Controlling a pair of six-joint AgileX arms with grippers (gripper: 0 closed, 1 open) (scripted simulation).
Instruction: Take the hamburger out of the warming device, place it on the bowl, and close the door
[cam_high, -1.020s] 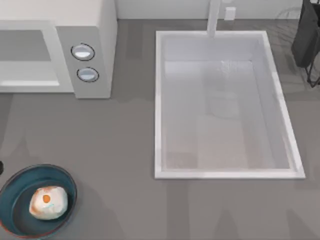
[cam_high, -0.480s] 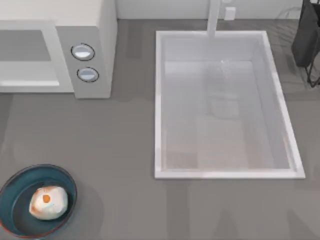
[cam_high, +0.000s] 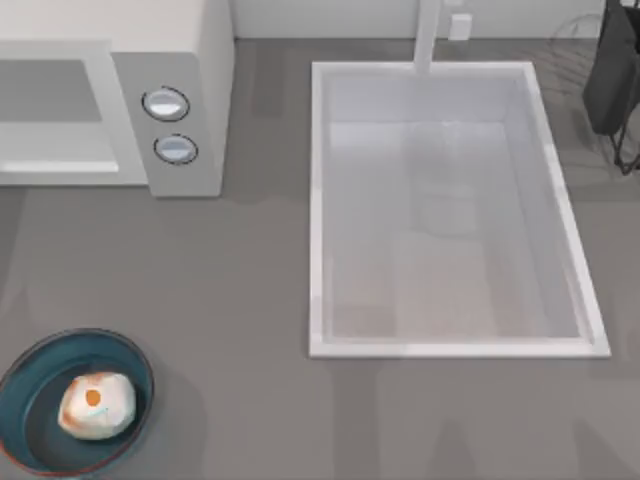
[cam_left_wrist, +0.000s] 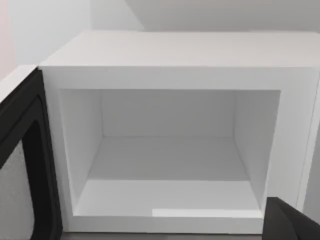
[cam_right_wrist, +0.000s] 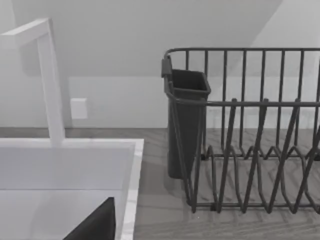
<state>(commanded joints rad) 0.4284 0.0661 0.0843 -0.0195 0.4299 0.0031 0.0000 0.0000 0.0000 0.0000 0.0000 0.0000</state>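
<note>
Grey table (cam_high: 250, 300): sink (cam_high: 318, 200) between warming device (cam_high: 190, 60) and rack (cam_right_wrist: 250, 140).

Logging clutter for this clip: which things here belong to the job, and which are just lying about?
Job:
hamburger, lying in the bowl
warming device, its chamber bare
door, swung open

Lying about:
sink
faucet
dish rack with its dark cup

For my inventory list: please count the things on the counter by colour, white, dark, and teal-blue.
White: 4 (warming device, faucet, sink, hamburger)
Dark: 1 (dish rack)
Teal-blue: 1 (bowl)
Total: 6
</note>
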